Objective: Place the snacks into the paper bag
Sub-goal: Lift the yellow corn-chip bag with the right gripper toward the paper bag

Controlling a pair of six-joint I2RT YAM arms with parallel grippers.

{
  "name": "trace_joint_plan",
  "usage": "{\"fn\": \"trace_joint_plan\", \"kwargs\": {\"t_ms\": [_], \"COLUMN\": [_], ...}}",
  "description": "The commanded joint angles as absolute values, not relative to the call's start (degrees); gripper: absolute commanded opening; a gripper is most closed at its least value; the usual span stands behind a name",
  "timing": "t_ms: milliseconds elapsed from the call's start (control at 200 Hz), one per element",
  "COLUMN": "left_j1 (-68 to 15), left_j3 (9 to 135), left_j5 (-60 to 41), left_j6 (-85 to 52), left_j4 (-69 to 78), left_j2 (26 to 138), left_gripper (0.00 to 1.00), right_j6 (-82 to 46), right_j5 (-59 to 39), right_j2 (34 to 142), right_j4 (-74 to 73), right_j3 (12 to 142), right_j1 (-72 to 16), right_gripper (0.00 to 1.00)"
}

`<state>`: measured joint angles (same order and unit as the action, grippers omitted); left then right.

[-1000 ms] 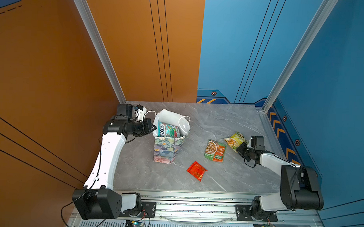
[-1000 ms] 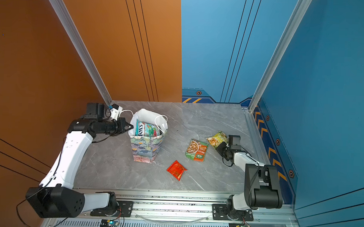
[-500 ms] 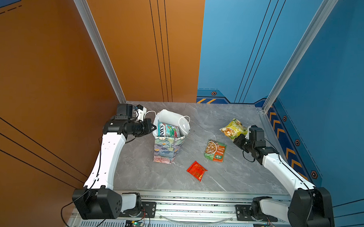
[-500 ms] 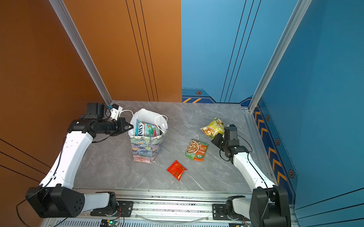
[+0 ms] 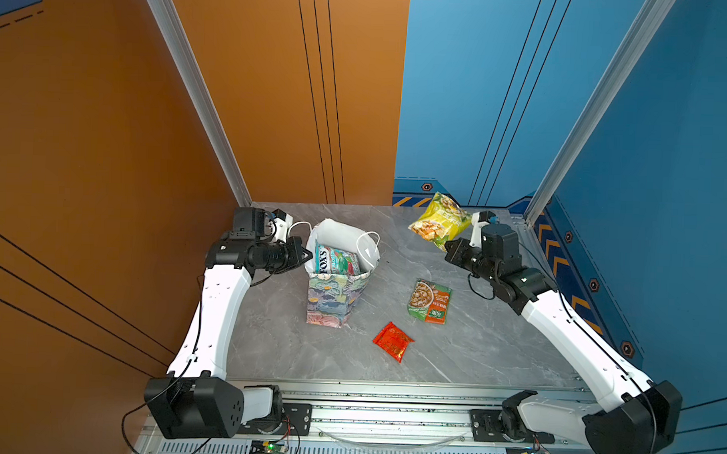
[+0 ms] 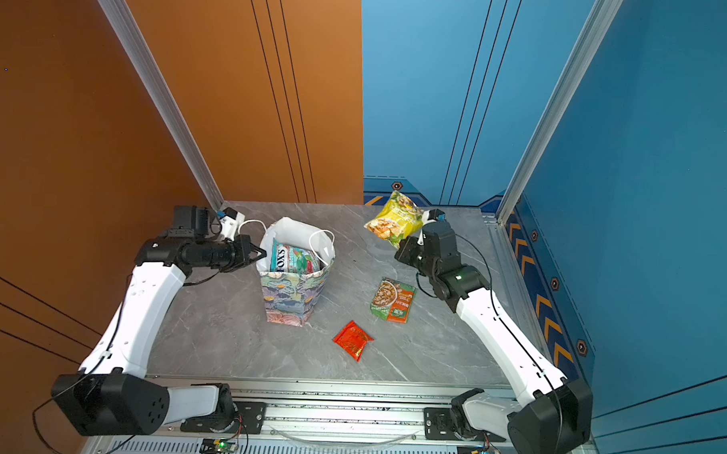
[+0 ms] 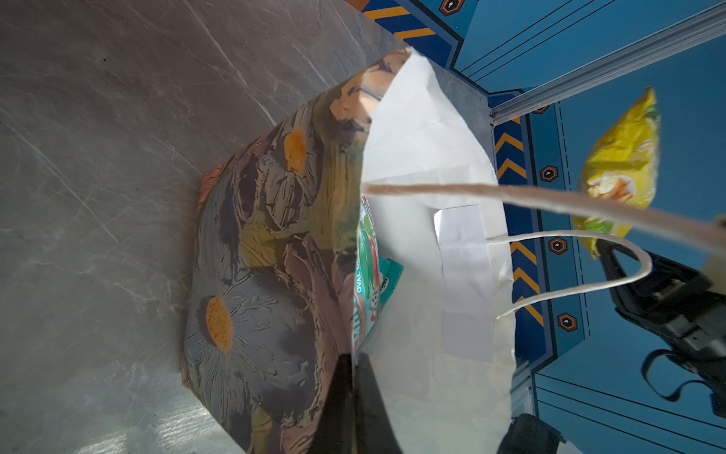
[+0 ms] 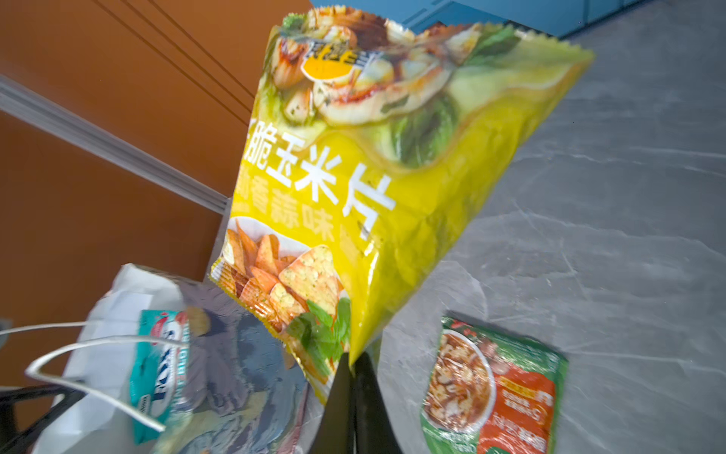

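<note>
The snacks (image 6: 353, 340) left out lie on a grey marbled table (image 5: 282, 350). Nearest us we see a small red packet (image 5: 393, 340) lying flat, and just beyond it, to the right, a green-orange packet (image 5: 430, 301), also flat. Further back on the left we find the paper bag (image 5: 334, 302), upright and open, with a teal FOX'S packet (image 5: 335, 261) leaning inside. The left gripper (image 7: 352, 359) is closed, pinching the bag's side wall at the rim. Farthest back on the right, the right gripper (image 8: 352, 359) is clamped on one corner of the yellow chip bag (image 5: 439, 220), which hangs in the air, apart from the paper bag.
</note>
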<state>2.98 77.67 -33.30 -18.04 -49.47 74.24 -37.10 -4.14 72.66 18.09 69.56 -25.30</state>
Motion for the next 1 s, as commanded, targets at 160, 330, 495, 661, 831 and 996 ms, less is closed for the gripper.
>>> {"fn": "trace_joint_plan", "kwargs": {"t_ms": [160, 330, 495, 661, 831, 996], "left_j1": [2.88, 2.9, 3.11, 3.9, 4.82, 5.31], "left_j3": [77.08, 76.92, 76.34, 75.09, 73.85, 73.21], "left_j5": [-34.37, -33.94, -30.78, -26.57, -25.94, -25.61], "left_j6": [-17.58, -17.4, -16.97, -16.61, -16.55, -16.45], "left_j4": [-48.43, -48.43, -48.47, -48.56, -48.52, -48.47], "left_j2": [73.56, 73.57, 73.54, 72.63, 72.02, 72.06], "left_gripper": [0.0, 0.0, 0.0, 0.0, 0.0, 0.0], "right_j6": [-29.98, -26.48, -23.27, -21.98, -21.46, -21.35], "right_j5": [-1.95, -2.94, -3.47, -4.02, -3.89, -3.71], "right_j2": [83.04, 91.24, 98.69, 104.1, 107.24, 108.96], "right_j4": [22.78, 26.46, 32.12, 36.06, 39.23, 41.26], "right_j3": [89.08, 101.42, 113.02, 119.47, 122.26, 122.42], "right_j1": [-35.2, -41.6, -46.61, -49.75, -51.23, -51.67], "right_gripper": [0.0, 0.0, 0.0, 0.0, 0.0, 0.0]}}
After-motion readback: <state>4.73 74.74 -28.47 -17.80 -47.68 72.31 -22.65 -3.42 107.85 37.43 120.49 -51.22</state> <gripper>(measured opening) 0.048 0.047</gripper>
